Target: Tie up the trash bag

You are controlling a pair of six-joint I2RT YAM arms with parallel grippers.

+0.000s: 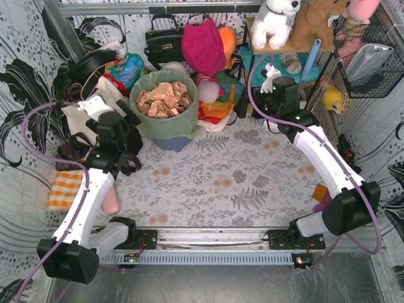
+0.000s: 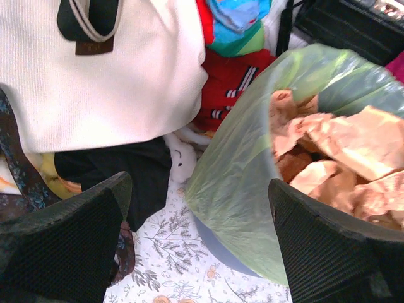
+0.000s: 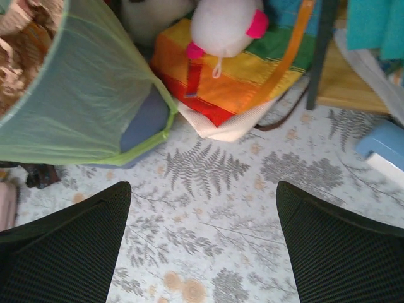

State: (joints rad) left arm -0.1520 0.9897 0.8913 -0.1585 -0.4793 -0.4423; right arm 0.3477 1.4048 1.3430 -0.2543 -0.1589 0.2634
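Item: thin translucent light-green plastic trash bag (image 1: 158,123), being carried inside a round blue-grey plastic bin (image 1: 172,143) at the far left of centre of the table covered in a pale fern-print cloth (image 1: 221,183). The bag's mouth is being left open and untied, with its rim folded down over the outside of the bin; crumpled tan paper (image 1: 163,98) is being shown at the top. Left gripper (image 2: 199,186): being held just to the left of the bag, its black fingers (image 2: 69,240) being kept spread wide and nothing being gripped between them; contact with the plastic cannot be told. Right gripper (image 3: 203,189): being held above bare cloth to the right of the bag and apart from it, its fingers (image 3: 334,246) likewise being kept spread with nothing between them. Adjacent stock: white canvas tote bag with dark handles (image 2: 113,82) being stored to the left of the bin; rainbow-striped fabric bag (image 3: 233,69) and white plush toy with pink ears (image 3: 224,25) being stored to its right.
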